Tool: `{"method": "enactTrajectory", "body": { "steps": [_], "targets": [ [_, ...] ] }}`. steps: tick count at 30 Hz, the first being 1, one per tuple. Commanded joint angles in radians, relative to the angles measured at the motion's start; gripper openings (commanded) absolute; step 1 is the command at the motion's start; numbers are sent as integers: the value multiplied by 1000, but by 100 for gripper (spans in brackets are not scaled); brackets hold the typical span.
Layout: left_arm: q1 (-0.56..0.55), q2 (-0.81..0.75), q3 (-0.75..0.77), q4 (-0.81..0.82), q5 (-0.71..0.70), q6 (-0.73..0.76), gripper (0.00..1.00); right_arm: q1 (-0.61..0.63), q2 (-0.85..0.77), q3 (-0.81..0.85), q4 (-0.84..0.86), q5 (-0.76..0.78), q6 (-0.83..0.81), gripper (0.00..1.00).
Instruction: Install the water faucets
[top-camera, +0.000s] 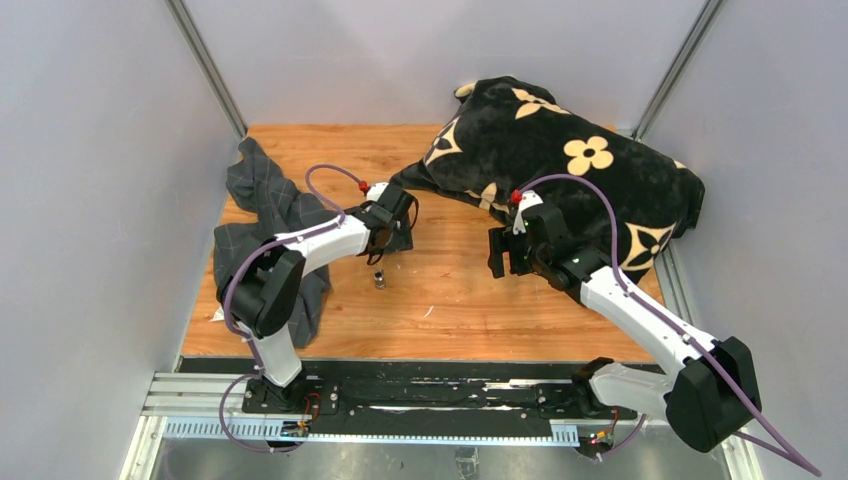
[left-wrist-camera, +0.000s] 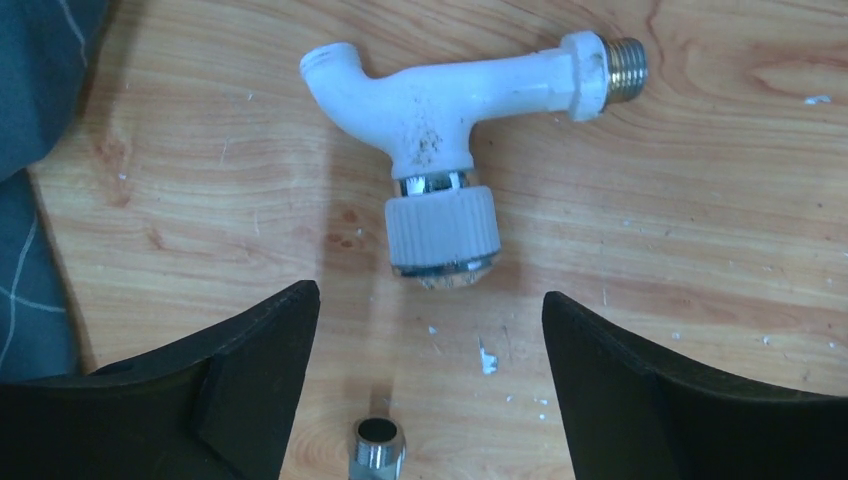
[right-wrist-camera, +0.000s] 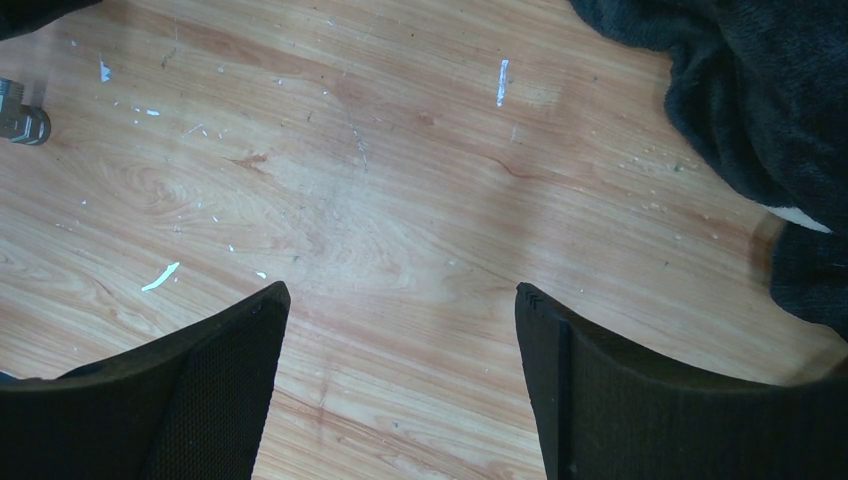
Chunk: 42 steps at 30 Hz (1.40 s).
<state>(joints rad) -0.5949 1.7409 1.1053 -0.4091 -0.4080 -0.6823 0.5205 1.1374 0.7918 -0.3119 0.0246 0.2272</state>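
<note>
The white elbow-shaped tap body (left-wrist-camera: 440, 100) lies flat on the wooden table, with its threaded metal end (left-wrist-camera: 625, 70) to the right and its ribbed grey-white knob (left-wrist-camera: 440, 228) pointing toward my left gripper. My left gripper (left-wrist-camera: 430, 310) is open and empty, just short of the knob. In the top view the left gripper (top-camera: 392, 225) hides the tap body. The small grey metal piece (left-wrist-camera: 378, 448) stands on the table between the left fingers, and shows in the top view (top-camera: 380, 279) and right wrist view (right-wrist-camera: 20, 112). My right gripper (right-wrist-camera: 400, 300) is open and empty over bare wood.
A grey checked cloth (top-camera: 268, 215) lies along the table's left side and shows in the left wrist view (left-wrist-camera: 40, 120). A black flowered cushion (top-camera: 570, 165) fills the back right corner, its edge in the right wrist view (right-wrist-camera: 770, 110). White flecks dot the wood.
</note>
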Motion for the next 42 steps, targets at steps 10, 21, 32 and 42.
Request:
{"method": "enactTrajectory", "body": {
  "steps": [10,21,32,42],
  "targets": [
    [58,147,102,70,59,24,71,-14,-1,-4,-14,-24,-9,82],
    [60,74,162,74,114,183,0,-16,-48,32,-55,-39,22,81],
    [31,-277,75,217,606,391,0,-164,-134,138,-61,-352,146,81],
    [-52,-411,-34,413,753,289,0,-327,-242,26,384,-822,464,82]
  ]
}}
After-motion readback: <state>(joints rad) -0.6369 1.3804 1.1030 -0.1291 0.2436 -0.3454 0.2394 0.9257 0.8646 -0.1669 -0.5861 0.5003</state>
